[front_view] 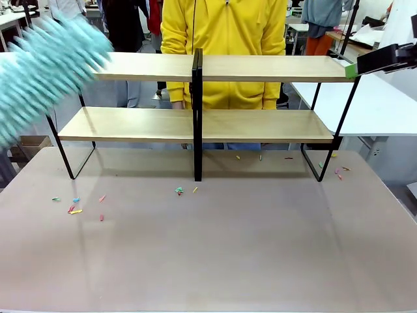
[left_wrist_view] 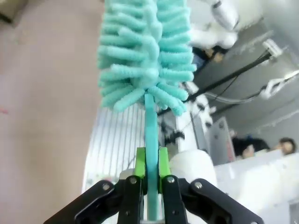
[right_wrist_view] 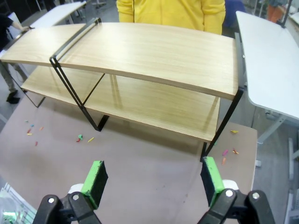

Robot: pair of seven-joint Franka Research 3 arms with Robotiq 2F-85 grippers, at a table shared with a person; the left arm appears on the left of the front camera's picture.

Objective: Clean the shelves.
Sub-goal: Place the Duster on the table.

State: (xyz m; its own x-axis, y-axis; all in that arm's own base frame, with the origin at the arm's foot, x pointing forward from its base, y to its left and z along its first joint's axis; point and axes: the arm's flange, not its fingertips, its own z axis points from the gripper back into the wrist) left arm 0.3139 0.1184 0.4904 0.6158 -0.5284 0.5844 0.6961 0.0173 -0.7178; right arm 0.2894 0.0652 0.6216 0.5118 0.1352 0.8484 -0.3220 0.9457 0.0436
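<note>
Pinching the duster (left_wrist_view: pixel 148 60) handle, the left gripper (left_wrist_view: pixel 150 184) is sweeping beside the shelves' (front_view: pixel 260 67) top-left end while the right gripper (right_wrist_view: pixel 152 182) is hanging spread; next probably brushing along the boards.

One rack, one duster, two grippers, a scatter of crumbs.

There was one set of shelves (front_view: pixel 260 68), made of two long wooden boards, an upper and a lower, split by one black centre post (front_view: pixel 197 117). One teal duster (front_view: pixel 49 72) was in view, and two grippers: the left gripper (left_wrist_view: pixel 150 163) and the right gripper (right_wrist_view: pixel 152 182). One person in a yellow top (front_view: pixel 225 39) stood behind. Small coloured scraps (front_view: pixel 77 207) lay on the table (front_view: pixel 228 254), roughly a dozen or more; an exact count could not be made.
</note>
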